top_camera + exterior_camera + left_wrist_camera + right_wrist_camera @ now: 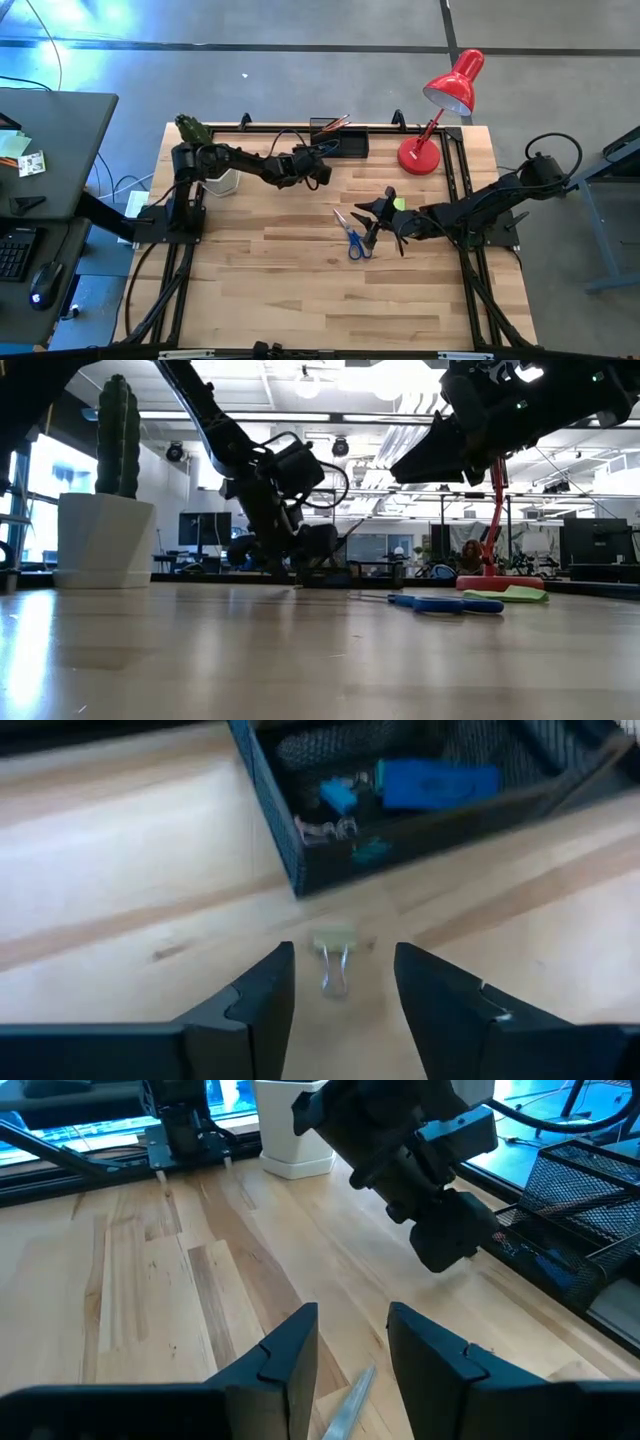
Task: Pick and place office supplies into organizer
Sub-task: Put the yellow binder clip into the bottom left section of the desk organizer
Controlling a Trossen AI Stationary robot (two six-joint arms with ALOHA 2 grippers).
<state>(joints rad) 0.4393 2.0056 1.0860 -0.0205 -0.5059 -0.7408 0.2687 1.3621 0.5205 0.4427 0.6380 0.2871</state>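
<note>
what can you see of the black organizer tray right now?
The organizer is a small black rectangular tray of wire mesh, sitting flat on the wooden table near its back edge, beside the red lamp. Thin pencils stick up out of it at a slant. The left wrist view shows a corner and mesh walls, with a blue block, a smaller blue piece and clips inside. The left gripper is open just in front of it, not touching, over a small binder clip on the table.
</note>
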